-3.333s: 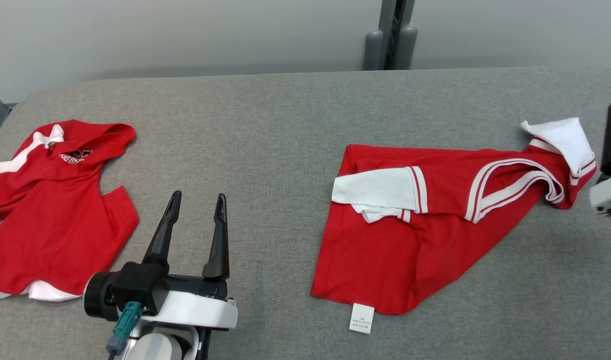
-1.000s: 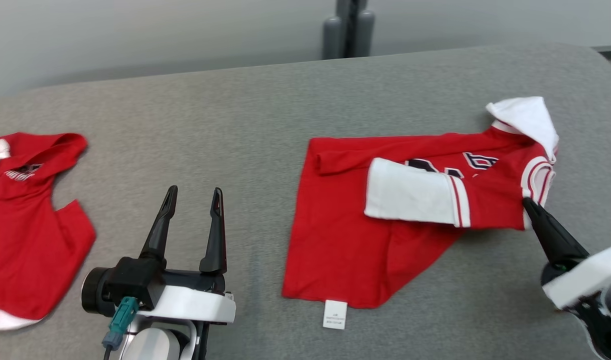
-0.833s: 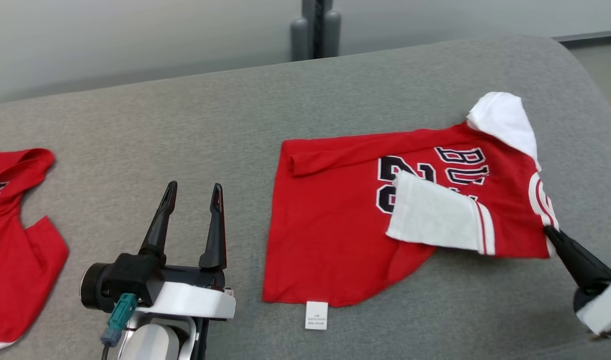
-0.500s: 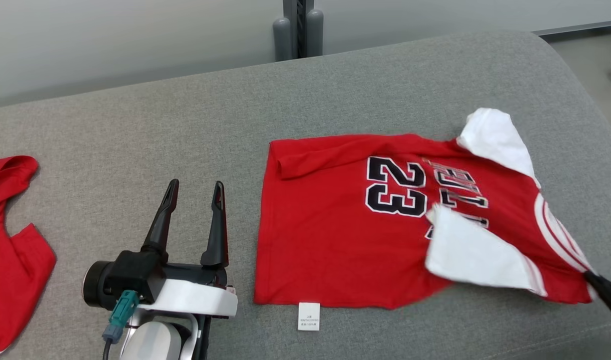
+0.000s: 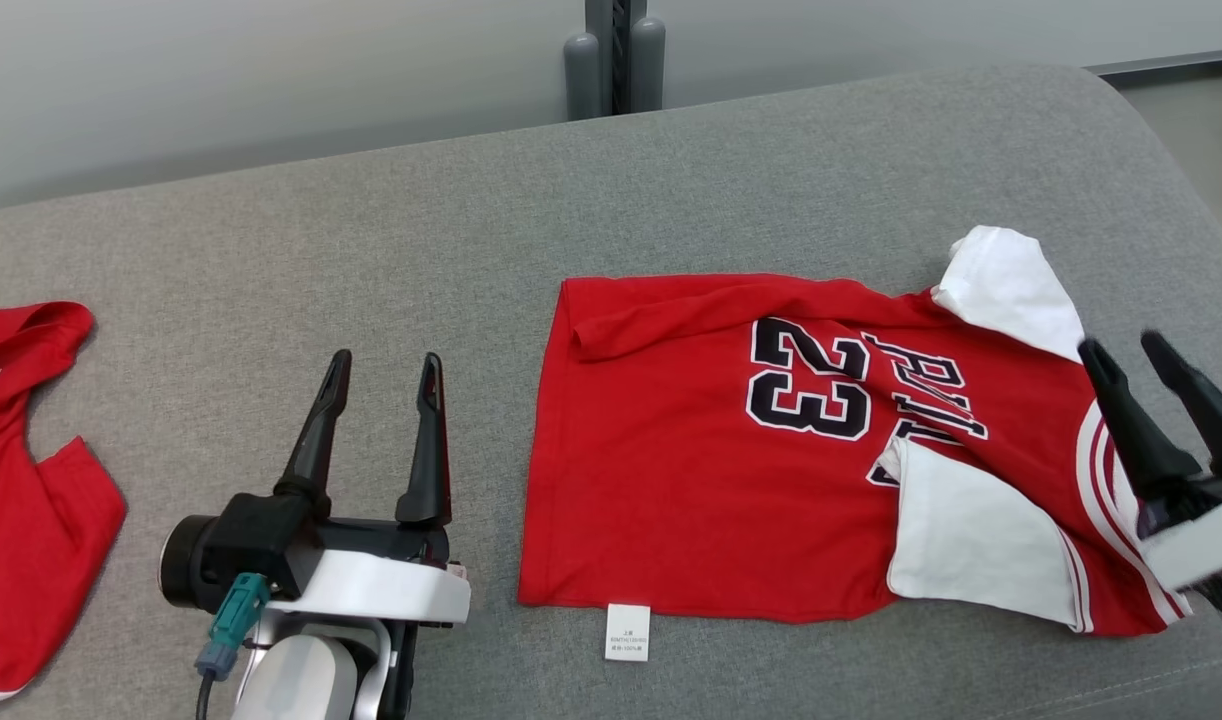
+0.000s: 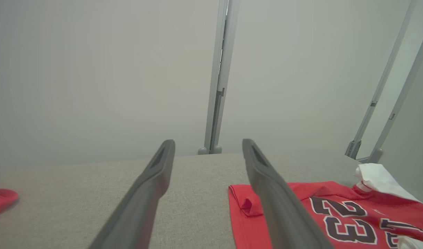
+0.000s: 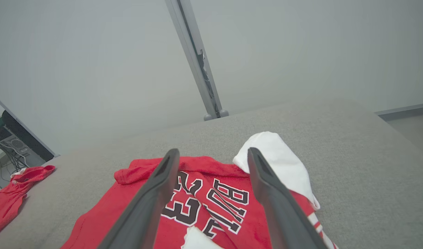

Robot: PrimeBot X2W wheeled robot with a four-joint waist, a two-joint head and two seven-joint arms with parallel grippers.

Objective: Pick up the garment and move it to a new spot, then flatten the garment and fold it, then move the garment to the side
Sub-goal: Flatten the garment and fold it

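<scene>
Across the middle of the head view stretches a grey fabric-covered surface (image 5: pixel 371 230) with a rounded corner at the upper right, where a strip of floor (image 5: pixel 1206 130) shows beyond it. Behind it stands a plain pale wall (image 5: pixel 221 80), and a grey post (image 5: pixel 616 50) rises at the top centre. On the right half of the surface lies the garment (image 5: pixel 671 480), a red jersey with the number 23 facing up, spread mostly flat. One white sleeve (image 5: pixel 971 540) is folded over its lower right part, the other white sleeve (image 5: pixel 1011 290) sticks out at the upper right, and a small white label (image 5: pixel 627 632) lies at its lower edge. At the left edge lies a second red garment (image 5: pixel 31 500), well apart. The left gripper (image 5: pixel 386 357), at the lower left, has its fingers spread and holds nothing. The right gripper (image 5: pixel 1121 342), at the right edge over the jersey's striped end, also has its fingers spread and empty. At the left edge of the right wrist view, dark equipment with cables (image 7: pixel 9 141) stands beside the surface.
</scene>
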